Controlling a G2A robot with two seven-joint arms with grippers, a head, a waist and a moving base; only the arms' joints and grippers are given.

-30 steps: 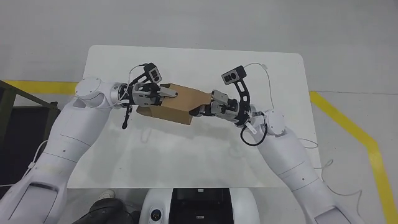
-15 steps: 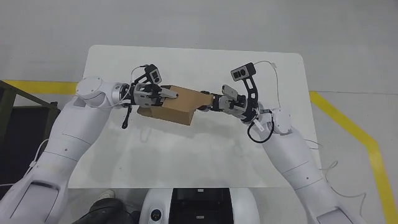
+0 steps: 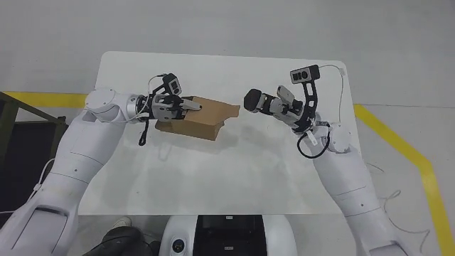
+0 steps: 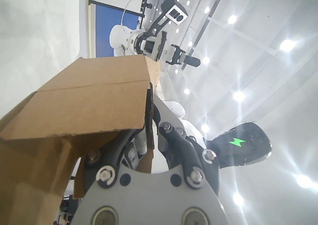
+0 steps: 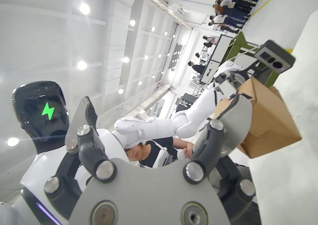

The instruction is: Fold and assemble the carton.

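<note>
A white table takes the middle of the top view, on grey floor. A yellow floor line crosses the left edge, above a dark frame — another stretch angles down the right side. Ceiling lights glare overhead.

The brown cardboard carton stands in the way over the left-centre of the white counter, with the left gripper clamped on its left end. A bare gap separates the carton's right end from the right gripper, whose fingers stand spread. Broad bare counter runs along the near side and the far edge.
</note>
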